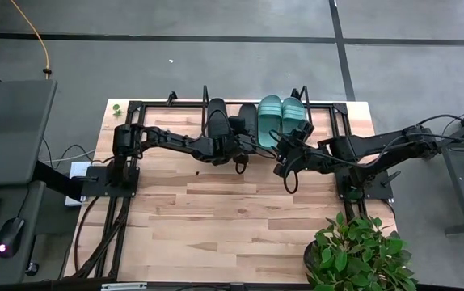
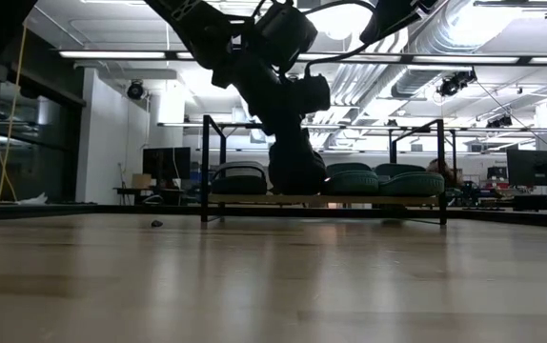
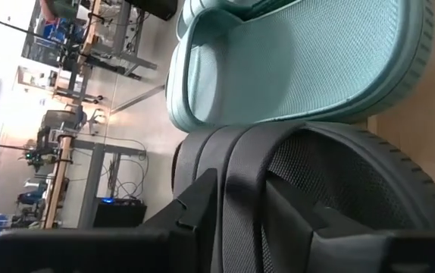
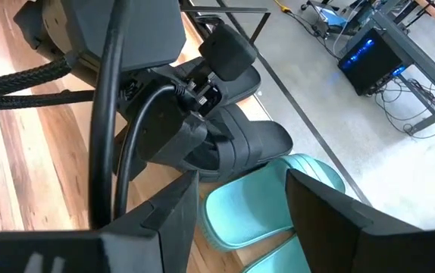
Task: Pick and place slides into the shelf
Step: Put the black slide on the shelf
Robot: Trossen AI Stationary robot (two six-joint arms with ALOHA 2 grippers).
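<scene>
The shelf (image 1: 329, 120) stands along the table's far edge, with its board (image 2: 254, 199) between black end frames. Two black slides (image 1: 217, 113) and two teal slides (image 1: 269, 117) (image 1: 293, 113) lie on it. The second black slide (image 1: 247, 121) sits between the other black one and the teal ones, under my left gripper (image 1: 241, 132). That gripper is opening around it. My right gripper (image 1: 294, 139) is open and hovers just in front of the teal slides' near ends (image 4: 255, 216), touching nothing. My left gripper (image 3: 244, 201) has the black slide's strap (image 3: 240, 163) between its two fingers (image 3: 198, 201). It comes from above, slanting in from the table's left. The slide lies flat beside the teal slide (image 3: 301, 61), on the shelf board.
A potted plant (image 1: 353, 250) stands on the table's near right corner. A small green object (image 1: 116, 108) lies at the far left corner, and a tiny dark speck (image 1: 196, 172) lies mid-table. The wooden tabletop (image 1: 232, 218) stretches toward the near edge. A desk with a mouse (image 1: 6, 242) stands to the left.
</scene>
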